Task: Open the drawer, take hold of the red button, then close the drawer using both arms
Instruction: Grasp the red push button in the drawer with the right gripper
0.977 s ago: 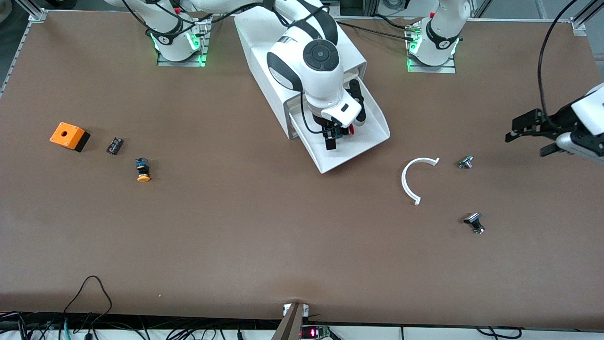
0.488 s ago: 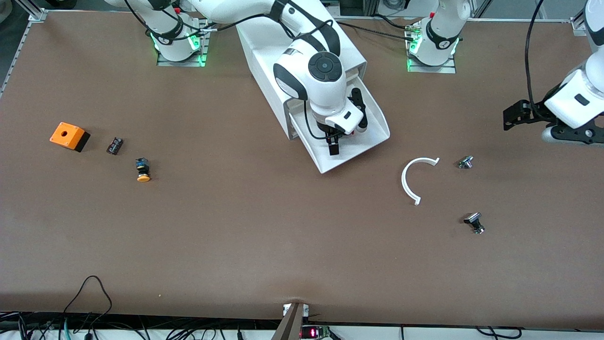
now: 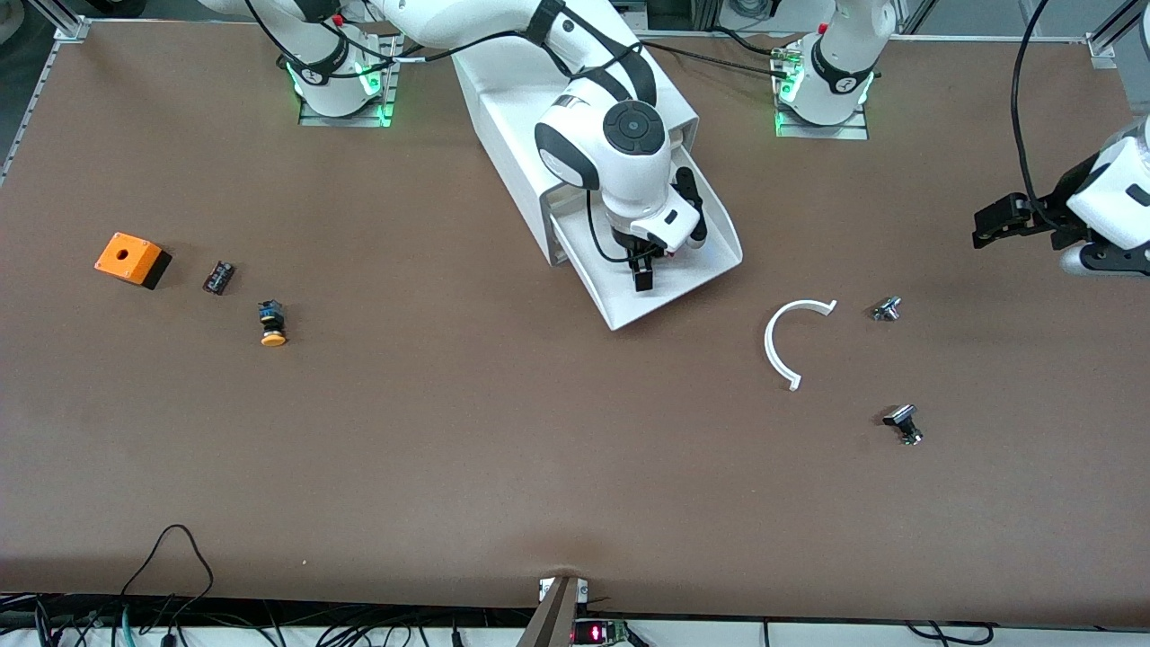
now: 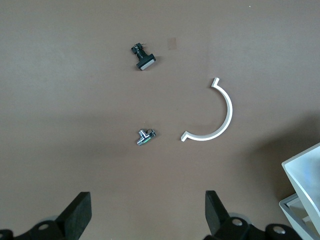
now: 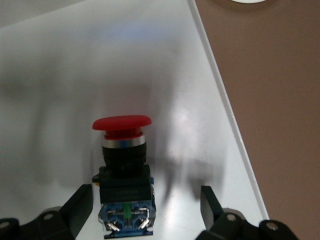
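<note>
Right wrist view: button [image 5: 121, 165], red cap, lies on the floor of the drawer [image 5: 60, 75] between spread fingers [image 5: 77, 205].
Drawer: pulled out of the cabinet [image 3: 539, 99], toward the front camera.
Right gripper [image 3: 643, 270]: released, over the drawer, not gripping the button.
Left gripper [image 4: 147, 212]: released, empty, in the air at the left arm's end of the table, over a white curved piece [image 4: 215, 112] and a small metal part [image 4: 145, 136]; arm waits.
</note>
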Motion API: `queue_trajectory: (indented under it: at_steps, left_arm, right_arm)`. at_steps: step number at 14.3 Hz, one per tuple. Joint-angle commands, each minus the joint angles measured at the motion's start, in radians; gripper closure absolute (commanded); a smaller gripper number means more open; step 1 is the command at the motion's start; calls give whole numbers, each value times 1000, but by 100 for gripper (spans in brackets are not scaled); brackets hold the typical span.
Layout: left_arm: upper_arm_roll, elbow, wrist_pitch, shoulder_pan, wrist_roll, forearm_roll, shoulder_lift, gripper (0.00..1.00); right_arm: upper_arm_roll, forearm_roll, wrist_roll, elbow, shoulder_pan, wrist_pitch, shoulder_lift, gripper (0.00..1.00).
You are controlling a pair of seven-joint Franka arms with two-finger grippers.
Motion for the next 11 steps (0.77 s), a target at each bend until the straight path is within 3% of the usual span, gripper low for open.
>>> queue_trajectory:
  at_steps: [1,2,6,11]
  left_arm:
    - [-4,30,-20,19,-2,-20,17,0]
    - [-4,30,-21,21,-2,-22,15,0]
    - [-16,51,-26,19,-2,-22,17,0]
    - [-16,59,-26,10,6,-22,18,0]
  right_arm:
    - [-11,-32,14,41,13,8,20,44]
    - [-11,-33,14,41,13,17,20,53]
    - [-14,-33,14,41,14,17,14,71]
    - [-66,-29,35,41,33,-24,-55,77]
